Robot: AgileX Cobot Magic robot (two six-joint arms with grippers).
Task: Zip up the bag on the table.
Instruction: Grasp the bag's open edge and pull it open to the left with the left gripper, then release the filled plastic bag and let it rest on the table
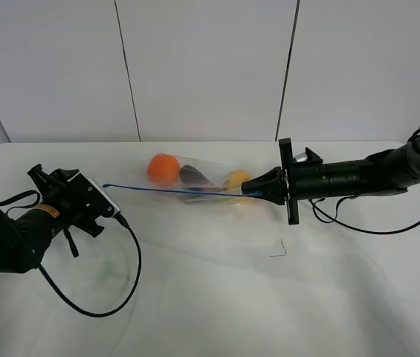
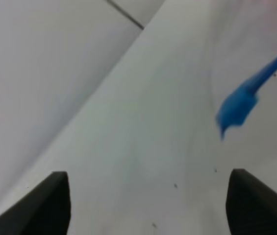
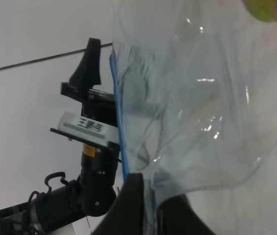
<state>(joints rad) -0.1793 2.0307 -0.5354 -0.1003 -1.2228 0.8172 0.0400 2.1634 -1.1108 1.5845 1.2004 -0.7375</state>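
Note:
The clear bag (image 1: 202,182) lies on the white table (image 1: 217,297), with an orange (image 1: 163,169), a dark eggplant (image 1: 192,175) and a yellow lemon (image 1: 236,179) inside. Its blue zipper strip (image 1: 165,190) runs left to a free end (image 1: 105,186). My right gripper (image 1: 263,187) is shut on the bag's right end, and the right wrist view shows the plastic (image 3: 192,112) pinched there (image 3: 154,208). My left gripper (image 1: 52,175) stands open and holds nothing. The blue zipper tab (image 2: 236,107) hangs just ahead of its gap (image 2: 148,205), untouched.
A black cable (image 1: 124,279) loops on the table in front of the left arm. A thinner cable (image 1: 366,227) hangs under the right arm. A small dark mark (image 1: 278,251) sits mid-table. The white panelled wall (image 1: 210,67) rises behind the table's far edge.

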